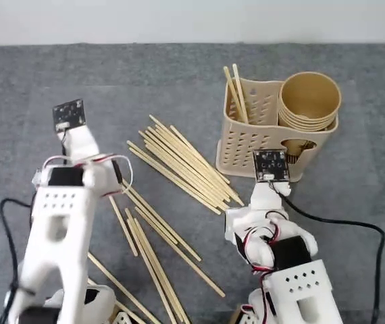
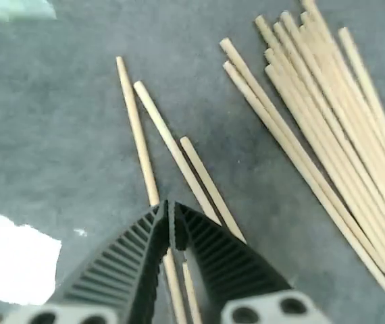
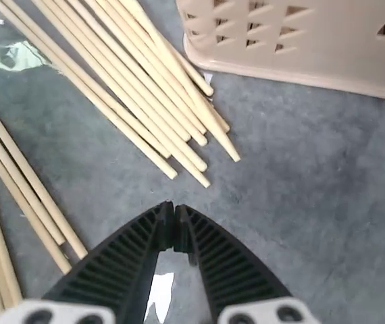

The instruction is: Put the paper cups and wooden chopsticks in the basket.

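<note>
Already the paper cups (image 1: 309, 101) stand as 1 stack inside the basket (image 1: 246, 145), in the compartment at its right end as the high view shows it. I judge that this part of the task is done. In the other compartment 2 wooden chopsticks (image 1: 236, 91) stand upright and lean a little, so the second part is only begun.

Most of the work is left. A big bundle of chopsticks (image 1: 182, 165) lies flat on the table (image 1: 44, 81), just beside the basket and between my 2 arms. The sticks lie close together and almost parallel. Several loose chopsticks (image 1: 152, 250) lie apart from it, nearer to the bases of my arms, and some of them cross each other.

My left pincer (image 2: 169, 206) is closed and hangs low over 3 of the loose sticks. They pass under its tips, and I see no stick clamped between the jaws. My right pincer (image 3: 173, 209) is also closed and holds nothing. It hangs over bare table, near the ends of the bundle and not far from the wall of the basket.

So I estimate a small fraction of the chopsticks is in place, and both pincers must open before any next pick.
</note>
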Controlling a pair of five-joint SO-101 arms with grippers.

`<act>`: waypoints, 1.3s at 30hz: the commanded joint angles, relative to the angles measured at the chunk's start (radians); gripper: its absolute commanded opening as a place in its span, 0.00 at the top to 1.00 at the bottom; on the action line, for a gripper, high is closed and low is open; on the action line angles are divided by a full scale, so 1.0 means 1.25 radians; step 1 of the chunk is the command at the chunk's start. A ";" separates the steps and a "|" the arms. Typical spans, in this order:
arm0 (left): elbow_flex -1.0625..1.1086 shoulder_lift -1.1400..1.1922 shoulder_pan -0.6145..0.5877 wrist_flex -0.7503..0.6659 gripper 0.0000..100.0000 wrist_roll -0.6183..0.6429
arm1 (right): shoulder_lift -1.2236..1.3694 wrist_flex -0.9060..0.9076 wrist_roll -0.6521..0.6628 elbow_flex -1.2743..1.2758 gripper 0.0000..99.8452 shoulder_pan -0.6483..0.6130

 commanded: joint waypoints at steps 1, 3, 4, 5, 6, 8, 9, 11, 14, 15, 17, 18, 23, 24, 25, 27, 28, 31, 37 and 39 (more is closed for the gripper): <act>-0.095 0.133 0.005 -0.021 0.96 0.037 | -0.023 -0.020 -0.009 -0.006 0.99 0.050; -0.132 0.201 0.002 -0.020 0.90 0.056 | -0.017 -0.020 -0.009 -0.005 0.99 0.064; -0.145 0.232 0.002 -0.020 0.87 0.068 | -0.017 -0.019 -0.010 -0.002 0.99 0.067; -0.158 0.260 0.005 -0.020 0.85 0.077 | -0.019 -0.020 -0.010 0.002 0.99 0.067; -0.168 0.284 0.006 -0.021 0.83 0.083 | -0.023 -0.020 -0.010 0.006 0.99 0.067; -0.190 0.327 0.007 -0.023 0.83 0.088 | -0.023 -0.020 -0.010 0.007 0.99 0.067; -0.203 0.347 0.007 -0.023 0.83 0.088 | -0.023 -0.020 -0.010 0.007 0.99 0.067; -0.224 0.387 0.006 -0.023 0.83 0.088 | -0.023 -0.020 -0.010 0.007 0.99 0.067; -0.253 0.454 0.006 -0.023 0.83 0.088 | -0.023 -0.020 -0.010 0.007 0.99 0.067; -0.267 0.480 0.007 -0.023 0.83 0.088 | -0.023 -0.020 -0.010 0.007 0.99 0.067; -0.300 0.534 0.007 -0.023 0.83 0.088 | -0.023 -0.020 -0.010 0.007 0.99 0.067; -0.319 0.552 0.007 -0.017 0.84 0.088 | -0.023 -0.020 -0.010 0.007 0.99 0.067; -0.404 0.617 0.031 0.056 0.98 0.086 | -0.024 -0.020 -0.010 0.007 0.99 0.067; -0.412 0.627 0.039 0.065 0.99 0.087 | -0.024 -0.020 -0.010 0.007 0.99 0.067; -0.416 0.632 0.045 0.074 0.98 0.088 | -0.024 -0.020 -0.010 0.007 0.99 0.067; -0.419 0.643 0.060 0.079 0.99 0.088 | -0.024 -0.019 -0.010 0.007 0.99 0.069; -0.420 0.644 0.068 0.080 0.99 0.088 | -0.024 -0.019 -0.010 0.007 0.99 0.071; -0.420 0.633 0.087 0.081 0.99 0.110 | -0.024 -0.018 -0.010 0.007 0.99 0.072; -0.420 0.578 0.137 0.085 0.99 0.161 | -0.024 -0.018 -0.010 0.007 0.99 0.072; -0.420 0.540 0.153 0.085 0.99 0.161 | -0.024 -0.018 -0.010 0.007 0.99 0.072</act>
